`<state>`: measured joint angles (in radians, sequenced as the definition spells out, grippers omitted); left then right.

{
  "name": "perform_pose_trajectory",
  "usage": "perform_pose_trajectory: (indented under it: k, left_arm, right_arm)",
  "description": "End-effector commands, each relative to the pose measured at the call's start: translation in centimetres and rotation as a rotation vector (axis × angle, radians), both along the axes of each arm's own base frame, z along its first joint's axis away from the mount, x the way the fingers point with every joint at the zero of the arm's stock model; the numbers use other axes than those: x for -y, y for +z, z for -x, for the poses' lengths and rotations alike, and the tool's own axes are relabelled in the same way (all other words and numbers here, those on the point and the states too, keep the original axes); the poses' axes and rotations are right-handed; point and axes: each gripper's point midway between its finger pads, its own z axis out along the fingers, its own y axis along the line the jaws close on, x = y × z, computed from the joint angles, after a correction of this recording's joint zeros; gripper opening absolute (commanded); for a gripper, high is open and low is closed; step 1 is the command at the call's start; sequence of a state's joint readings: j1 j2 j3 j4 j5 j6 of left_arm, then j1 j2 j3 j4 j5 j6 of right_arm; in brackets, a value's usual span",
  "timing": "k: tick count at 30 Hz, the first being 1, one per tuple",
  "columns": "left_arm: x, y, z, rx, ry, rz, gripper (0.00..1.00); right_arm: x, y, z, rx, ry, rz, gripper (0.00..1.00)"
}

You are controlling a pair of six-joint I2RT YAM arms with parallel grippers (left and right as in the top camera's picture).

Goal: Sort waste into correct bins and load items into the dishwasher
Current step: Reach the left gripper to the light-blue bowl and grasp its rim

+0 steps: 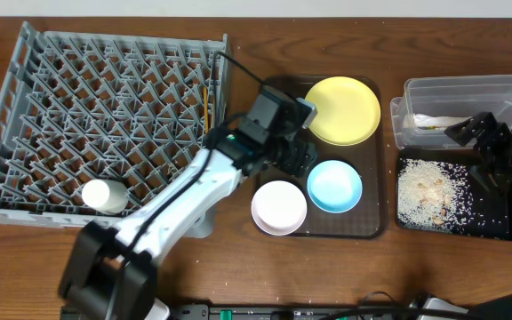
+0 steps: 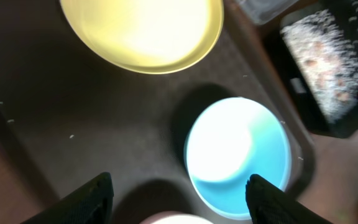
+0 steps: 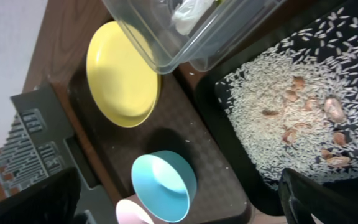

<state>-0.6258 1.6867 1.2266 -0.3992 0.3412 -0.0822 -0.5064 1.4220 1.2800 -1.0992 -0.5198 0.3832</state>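
Note:
My left gripper (image 1: 299,160) hovers open over the brown serving tray (image 1: 367,222), between the white bowl (image 1: 279,206) and the light blue bowl (image 1: 334,186). In the left wrist view the gripper (image 2: 180,202) holds nothing; the blue bowl (image 2: 238,155) lies just inside its right finger (image 2: 272,199), with the yellow plate (image 2: 142,31) beyond. The grey dish rack (image 1: 25,107) holds a white cup (image 1: 103,196), and the chopsticks (image 1: 206,105) stand at its right wall. My right gripper (image 1: 478,151) hangs wide open and empty above the black tray (image 1: 505,227) of rice scraps (image 3: 291,106), beside the clear tub (image 1: 465,89).
The clear tub (image 3: 185,31) holds a crumpled white piece (image 1: 434,120). In the right wrist view the yellow plate (image 3: 122,74), blue bowl (image 3: 163,186) and an edge of the white bowl (image 3: 132,214) lie on the brown tray. Bare wooden table runs along the front.

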Motion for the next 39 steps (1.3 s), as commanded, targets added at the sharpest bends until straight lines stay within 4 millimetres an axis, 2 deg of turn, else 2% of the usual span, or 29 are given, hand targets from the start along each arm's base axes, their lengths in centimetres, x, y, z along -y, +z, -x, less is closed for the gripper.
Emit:
perform_pose_trajectory:
  k: [1,6,13,17,22,26,27,30,32,35,37,39]
  left_arm:
    - [0.4,-2.1,-0.9,-0.014,0.012,-0.029,0.67]
    - [0.6,-4.6,-1.1,-0.055,0.012,-0.053,0.63]
    - [2.3,-5.4,0.6,-0.088,-0.049,-0.044,0.59]
    - [2.6,-8.3,1.4,-0.096,-0.053,-0.133,0.54]
    - [3.0,-12.0,2.5,-0.144,-0.076,-0.192,0.41]
    - [2.9,-13.0,2.6,-0.159,-0.076,-0.205,0.19]
    - [2.9,-12.9,2.6,-0.157,-0.076,-0.203,0.11]
    - [3.3,-11.4,2.1,-0.128,-0.074,-0.179,0.08]
    - [3.6,-9.8,1.7,-0.099,-0.072,-0.154,0.08]
    - [3.7,-6.3,0.5,-0.021,-0.046,-0.127,0.08]
    - [2.4,-3.8,-1.0,0.062,0.015,-0.158,0.08]
    - [0.1,-0.9,-2.8,0.17,0.114,-0.217,0.08]
  right_arm:
    - [0.8,0.5,0.1,0.001,-0.026,0.045,0.99]
    - [2.0,0.0,0.6,-0.035,-0.053,0.109,0.99]
    - [2.2,-0.1,0.7,-0.041,-0.057,0.121,0.99]
    - [2.2,-0.1,0.7,-0.041,-0.057,0.121,0.99]
    - [2.2,-0.1,0.7,-0.041,-0.057,0.121,0.99]
    - [2.2,-0.1,0.7,-0.041,-0.057,0.121,0.99]
    - [2.2,-0.1,0.7,-0.041,-0.057,0.121,0.99]
    - [2.2,-0.1,0.7,-0.041,-0.057,0.121,0.99]
    - [2.2,-0.1,0.7,-0.041,-0.057,0.121,0.99]
    - [2.2,-0.1,0.7,-0.041,-0.057,0.121,0.99]
    - [2.2,-0.1,0.7,-0.041,-0.057,0.121,0.99]
    - [2.2,-0.1,0.7,-0.041,-0.057,0.121,0.99]
